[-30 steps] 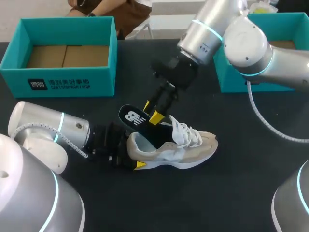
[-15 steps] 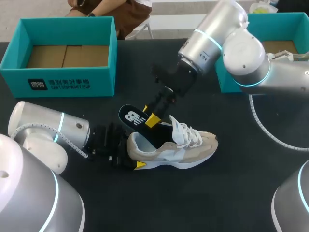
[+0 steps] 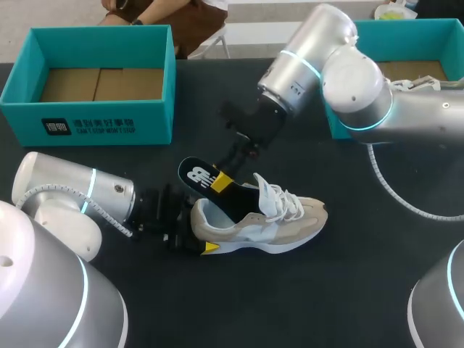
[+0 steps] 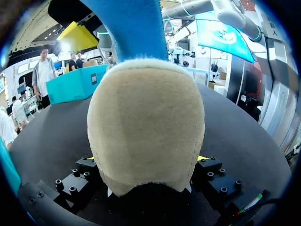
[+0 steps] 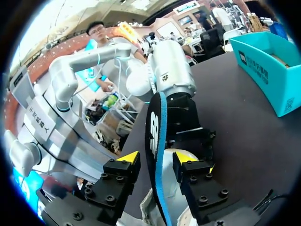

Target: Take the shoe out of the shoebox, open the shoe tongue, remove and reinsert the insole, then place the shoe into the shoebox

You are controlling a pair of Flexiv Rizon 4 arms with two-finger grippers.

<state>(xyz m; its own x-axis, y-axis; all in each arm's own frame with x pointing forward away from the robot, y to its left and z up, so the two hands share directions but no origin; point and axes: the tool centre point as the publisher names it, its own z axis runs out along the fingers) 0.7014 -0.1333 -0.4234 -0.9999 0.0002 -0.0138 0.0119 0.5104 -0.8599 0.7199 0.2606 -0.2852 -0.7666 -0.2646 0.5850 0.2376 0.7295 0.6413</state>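
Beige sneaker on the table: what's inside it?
A black insole with blue underside stands in the beige suede sneaker, one end sticking out. Its other end is hidden inside.

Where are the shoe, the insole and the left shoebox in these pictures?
shoe (image 3: pixel 290 225), head view, on its beige side panel.
insole (image 3: pixel 196 175), head view, on its black end sticking out of the shoe.
left shoebox (image 3: pixel 152 123), head view, on its teal front wall.
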